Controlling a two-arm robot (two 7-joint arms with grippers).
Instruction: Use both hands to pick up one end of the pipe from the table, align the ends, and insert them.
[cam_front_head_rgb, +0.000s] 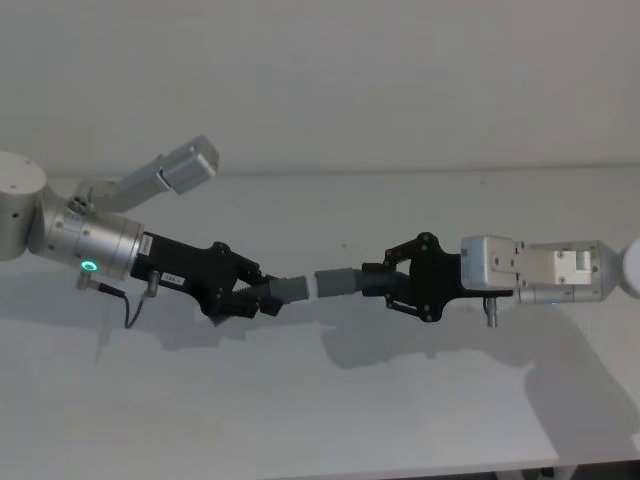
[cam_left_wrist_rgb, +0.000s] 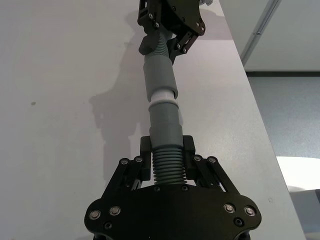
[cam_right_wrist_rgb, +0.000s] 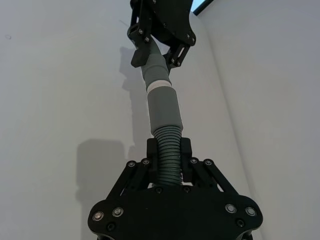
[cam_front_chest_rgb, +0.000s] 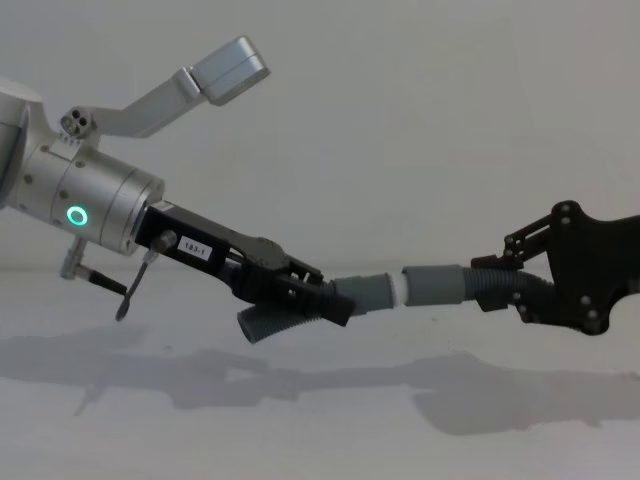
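You have 2 short ribbed dark-grey hose pieces held above the plain matte white desk (cam_front_head_rgb: 420, 400), 1 in each claw. The black left claw (cam_front_head_rgb: 262, 294), on the silver arm with the green ring light (cam_front_head_rgb: 89, 266), is clamped on the ribbed body of the left hose piece (cam_front_head_rgb: 285, 291), whose smooth cuff juts out ahead of the fingers toward the other claw. The black right claw (cam_front_head_rgb: 378, 281) is clamped the same way on the ribbed body of the right hose piece (cam_front_head_rgb: 345, 281).

Between the 2 claws the smooth grey cuffs meet end to end, with a narrow white band (cam_left_wrist_rgb: 162, 95) showing at the joint; you cannot tell how deep the spigot sits inside the open cuff.

Both pieces hang clear of the desk, casting shadows beneath them. In the head view the desk's front edge (cam_front_head_rgb: 400, 472) runs well below both claws, with bare surface all around them and the pale grey wall (cam_front_head_rgb: 400, 80) behind.
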